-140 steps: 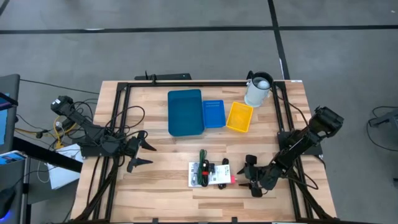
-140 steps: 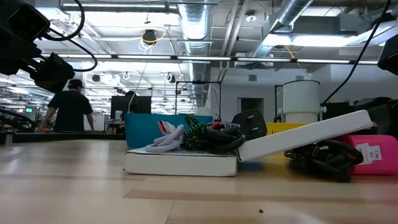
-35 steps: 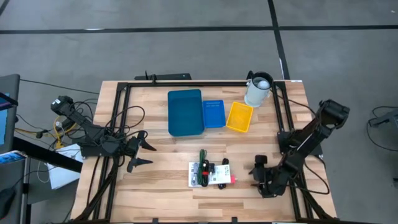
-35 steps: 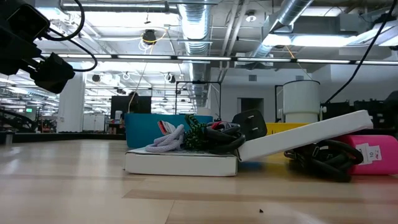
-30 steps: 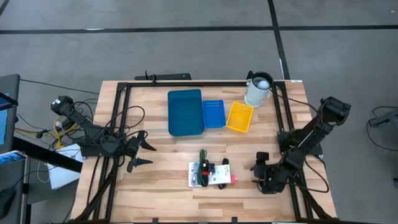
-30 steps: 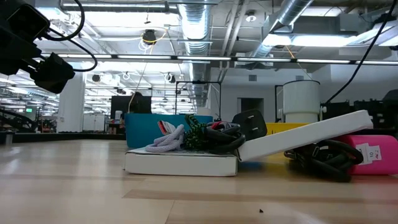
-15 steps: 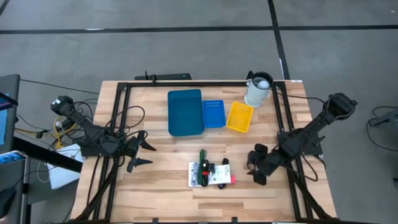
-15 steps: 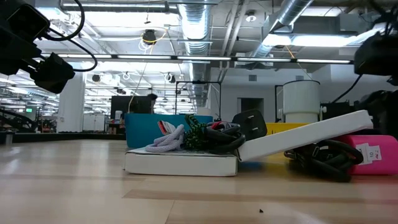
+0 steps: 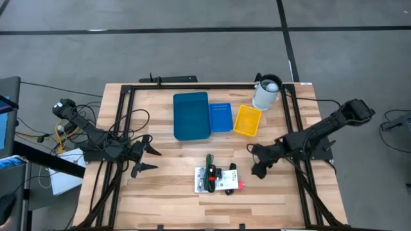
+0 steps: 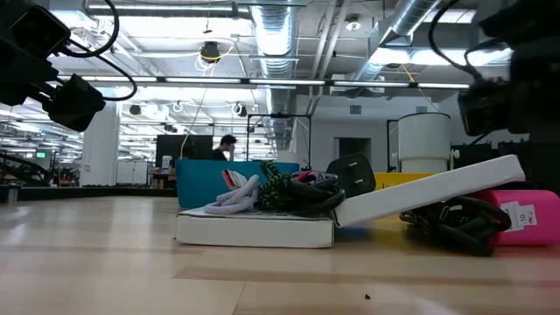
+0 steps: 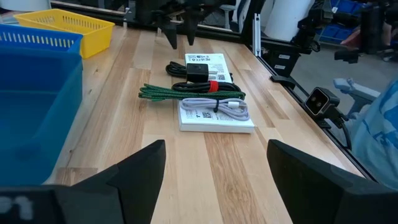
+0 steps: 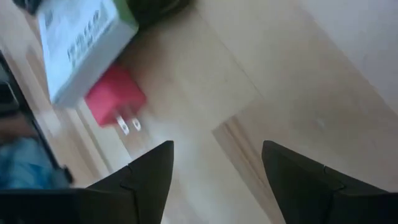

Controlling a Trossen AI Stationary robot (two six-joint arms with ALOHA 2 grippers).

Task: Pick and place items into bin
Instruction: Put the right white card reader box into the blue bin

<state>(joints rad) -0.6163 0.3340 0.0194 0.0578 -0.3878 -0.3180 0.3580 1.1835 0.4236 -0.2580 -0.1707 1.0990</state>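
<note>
Your right gripper hovers with fingers wide and empty, and the pile of items lies on the tabletop just beside them, the red plug nearest. This plug looks light and stiff, so take it across its flat sides. The left gripper waits well apart from the pile, fingers open.

We see bare worktop between the left gripper and the pile of items, with nothing lying across it. The right gripper, jaws apart, hangs just beside the pile's right edge. Beyond the pile stand the large blue bin, small blue basket and yellow basket, side by side; the white jug blocks the far right corner.
</note>
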